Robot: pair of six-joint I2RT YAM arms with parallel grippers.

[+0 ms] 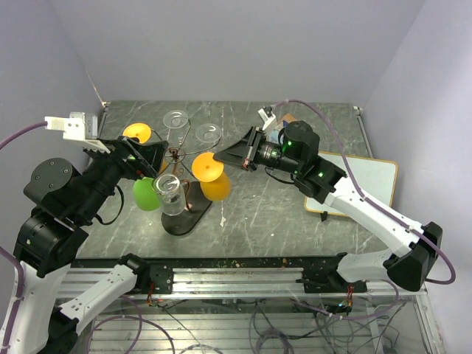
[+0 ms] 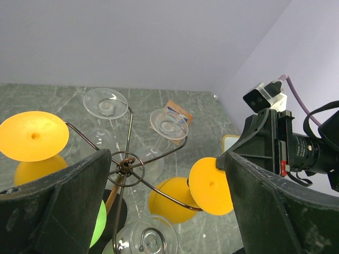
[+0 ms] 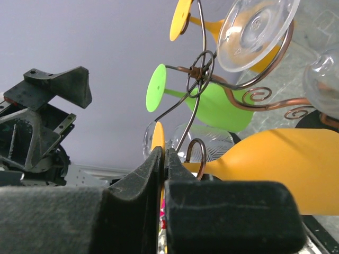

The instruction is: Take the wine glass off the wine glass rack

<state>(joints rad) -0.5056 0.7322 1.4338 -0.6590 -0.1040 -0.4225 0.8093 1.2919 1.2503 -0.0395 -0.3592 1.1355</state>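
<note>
**A:** Step in hand, as we read it, is the grasp. The right gripper (image 3: 164, 159) is pinched shut on the thin foot (image 3: 157, 138) of the orange wine glass (image 3: 275, 164), with the disc edge-on between its pads.

**B:** Where is the glass relative to the fingers?

**A:** The foot is right at the fingertips, and the stem and bowl run off to one side, just past the tips. The stem sits by a curled wire arm (image 3: 197, 151) of the rack (image 2: 126, 165) — touching or just clear, we cannot tell. The rack's hub lies farther out ahead of the gripper.

**B:** Left gripper (image 1: 138, 155)?

**A:** Jaws wide, holding nothing. It is across the rack from the right one.

**B:** What does the next move call for?

**A:** Our judgement is to push the glass in toward the hub along the wire arm until the stem clears the open end — level and slow. A pinch on a thin disc could slip, and the neighbouring glasses (image 1: 171, 195) hang close.
</note>
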